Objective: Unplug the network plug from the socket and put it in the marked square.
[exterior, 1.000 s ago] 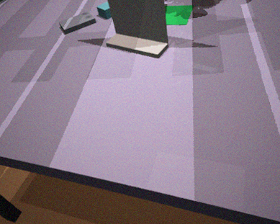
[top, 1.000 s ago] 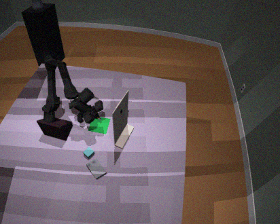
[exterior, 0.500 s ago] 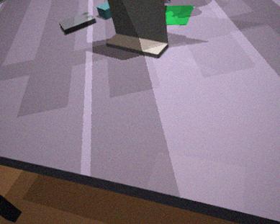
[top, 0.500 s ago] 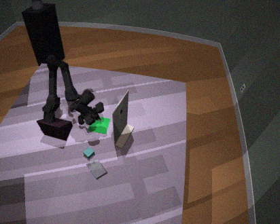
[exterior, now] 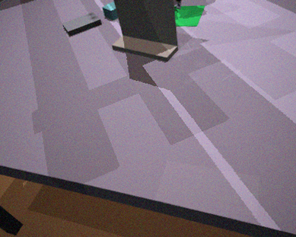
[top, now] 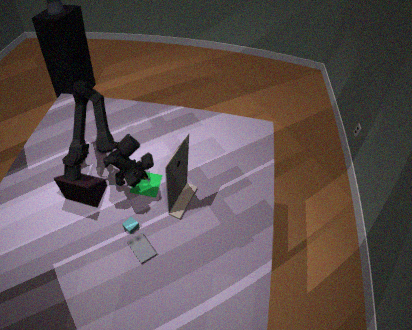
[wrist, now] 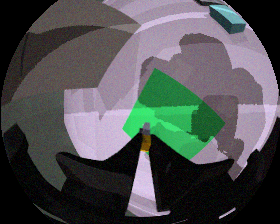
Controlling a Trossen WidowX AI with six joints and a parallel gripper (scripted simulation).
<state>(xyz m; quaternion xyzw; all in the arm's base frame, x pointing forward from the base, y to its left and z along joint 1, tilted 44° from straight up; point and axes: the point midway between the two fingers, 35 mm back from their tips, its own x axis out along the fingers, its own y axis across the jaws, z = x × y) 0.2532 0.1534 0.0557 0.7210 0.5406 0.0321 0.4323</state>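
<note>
Plug: the small orange plug (wrist: 145, 141) is pinched at the tips of the fingers in the wrist view, already out of the socket and hanging over the near edge of the marked square (wrist: 175, 118)
Fingers: clamped together on the plug, with only its end showing between the tips (the thin tab is too small to make out)
Marked square: the green patch lies on the surface (top: 210, 260) just beside the upright panel (top: 178, 172), at about 9 o'clock from it in the top view; the gripper (top: 131, 167) hovers over the square's far-left part
Step in hand: carrying the plug down into the square, as I judge it
How to do it well: nudge toward the square's middle first, since the plug sits close to its edge; lower straight until it rests, then part the fingers and lift away without brushing the panel
Bystanders: a teal block (top: 131, 225) and a grey slab (top: 142, 248) lie at 6 o'clock from the square, apart from it
</note>
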